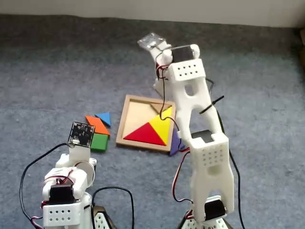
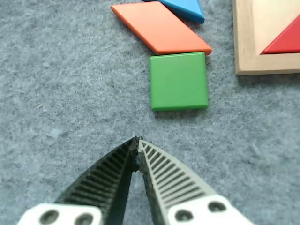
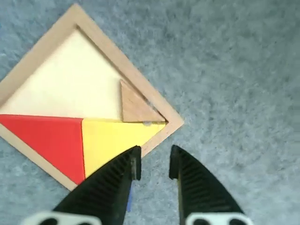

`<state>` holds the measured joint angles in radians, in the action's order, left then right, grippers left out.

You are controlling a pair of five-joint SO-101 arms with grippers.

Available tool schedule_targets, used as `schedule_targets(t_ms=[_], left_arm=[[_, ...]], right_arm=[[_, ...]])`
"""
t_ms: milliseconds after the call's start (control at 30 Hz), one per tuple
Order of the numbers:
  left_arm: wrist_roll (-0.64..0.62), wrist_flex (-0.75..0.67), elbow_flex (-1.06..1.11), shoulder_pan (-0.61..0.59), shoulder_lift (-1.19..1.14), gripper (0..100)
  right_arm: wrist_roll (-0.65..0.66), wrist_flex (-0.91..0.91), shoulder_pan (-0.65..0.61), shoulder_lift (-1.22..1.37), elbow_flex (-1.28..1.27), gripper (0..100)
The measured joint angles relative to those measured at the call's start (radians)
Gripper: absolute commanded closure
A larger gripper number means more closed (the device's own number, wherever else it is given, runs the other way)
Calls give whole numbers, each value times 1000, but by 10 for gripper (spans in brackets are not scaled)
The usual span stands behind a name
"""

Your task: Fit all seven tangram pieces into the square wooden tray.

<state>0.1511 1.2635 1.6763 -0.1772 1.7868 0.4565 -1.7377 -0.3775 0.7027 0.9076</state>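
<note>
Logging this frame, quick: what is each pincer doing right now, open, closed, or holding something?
Left pincer: closed, holding nothing.
Right pincer: open, holding nothing.

Grey carpet [image 1: 57, 71] runs to a pale wall [image 1: 190, 9].

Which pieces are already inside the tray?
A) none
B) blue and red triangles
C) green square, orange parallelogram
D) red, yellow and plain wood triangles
D: the red triangle, yellow triangle and small wood triangle lie inside the tray, while the green square, orange parallelogram and blue triangle lie on the carpet beside it.
</note>
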Motion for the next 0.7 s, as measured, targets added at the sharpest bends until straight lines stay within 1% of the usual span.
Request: schedule_targets(t_ms=[133,500,700], left_arm=[[0,0,0,0,0,994],[0,0,0,0,0,994],[0,0,0,0,0,994]], right_arm=[[-31,66,2,0,-97,850],[-37,261,0,0,-322,852],[-37,322,0,0,-365,958]])
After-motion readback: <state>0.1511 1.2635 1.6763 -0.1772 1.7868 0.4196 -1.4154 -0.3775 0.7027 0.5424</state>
